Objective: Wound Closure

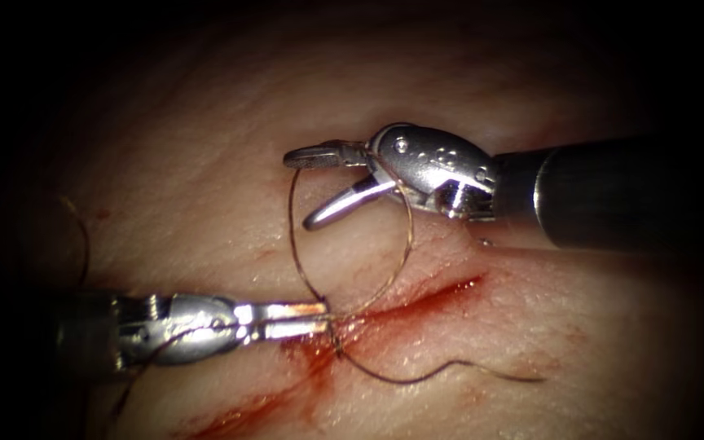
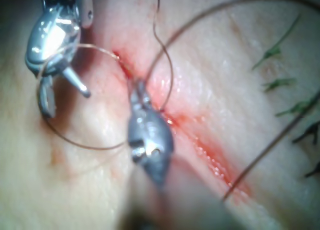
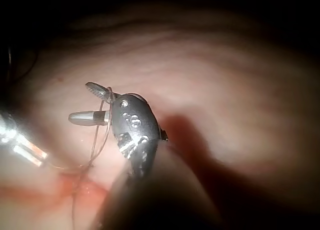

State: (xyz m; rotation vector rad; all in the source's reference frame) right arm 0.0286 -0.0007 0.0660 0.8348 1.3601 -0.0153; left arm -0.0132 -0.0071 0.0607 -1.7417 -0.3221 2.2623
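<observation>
Left tool [image 1: 319,319] nearest, jaws closed on thread [image 1: 405,244] at cut [image 1: 417,297] in tissue [image 1: 205,187]. Thread loop rises from there around right tool [image 1: 311,187]. Right tool beyond cut, jaws wide apart, gripping nothing. Loose thread end trails right. Needle: cannot tell where.

The left tool [image 1: 319,319] grips the thread [image 1: 405,236] at the cut [image 1: 417,297]. The thread's far end beyond the tissue [image 1: 205,163] fades into darkness.
</observation>
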